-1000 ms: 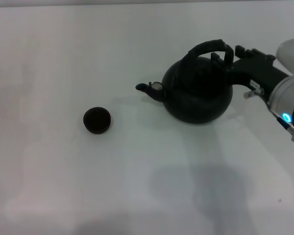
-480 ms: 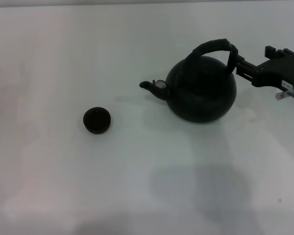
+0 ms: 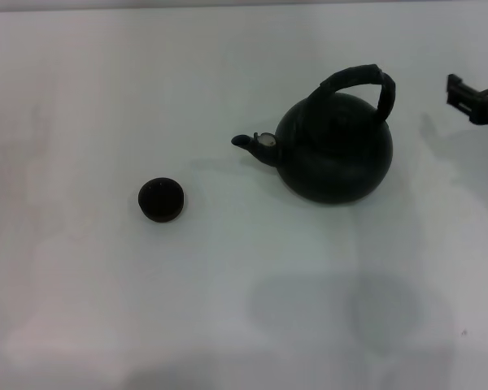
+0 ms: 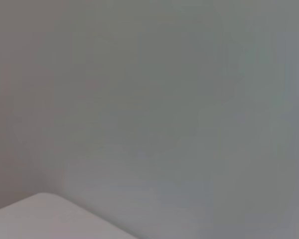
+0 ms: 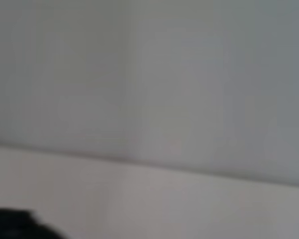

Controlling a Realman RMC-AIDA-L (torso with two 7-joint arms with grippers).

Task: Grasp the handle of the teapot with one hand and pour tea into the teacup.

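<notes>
A white table (image 3: 228,325) carries the teapot (image 3: 335,156) on the right and the teacup (image 3: 161,199) to its left, well apart.

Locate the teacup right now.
In the head view, the teacup sits alone on the white table, on the robot's left and slightly nearer than the teapot, whose spout points toward it.

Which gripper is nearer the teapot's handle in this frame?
The right. The right gripper sits at the head view's right edge, apart from the handle of the teapot and holding nothing. The left gripper is out of view.
</notes>
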